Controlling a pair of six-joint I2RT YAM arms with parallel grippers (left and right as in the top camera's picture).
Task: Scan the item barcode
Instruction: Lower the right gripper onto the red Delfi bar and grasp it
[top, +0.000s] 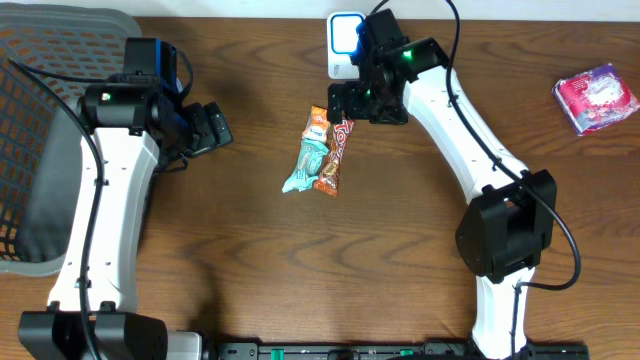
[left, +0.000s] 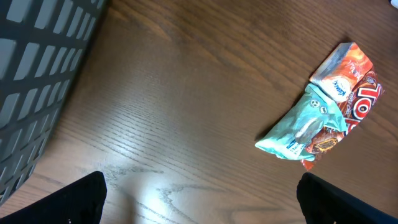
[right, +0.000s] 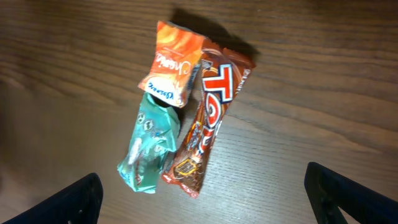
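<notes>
Three wrappers lie together near the middle of the tabletop (top: 300, 270), somewhat closer to its far edge. The brown snack bar (right: 208, 118) bears large red letters outlined in white, of which "TO" can be read; its smaller print is too fine to make out. An orange packet (right: 174, 62) rests against the bar's upper left side and carries slanted script that cannot be read. A crumpled teal packet (right: 149, 146) lies below the orange one and beside the bar, its printing also unreadable. No barcode can be made out on any of them.

The right arm reaches from the near edge diagonally toward the far edge, its right hand (top: 362, 100) poised over the far end of the wrappers. It is spread wide and holds nothing, and only its two dark fingertips (right: 68, 202) show at the lower corners of the wrist view. The left arm extends along the left side, its left hand (top: 212, 128) turned toward the wrappers, likewise spread wide and empty.

A white device (top: 340, 40) with a blue face stands at the far edge, partly hidden by the right arm. A grey basket (top: 60, 60) fills the far left corner and is cut off by the frame. A pink packet (top: 597, 97) lies near the right edge, its label illegible.
</notes>
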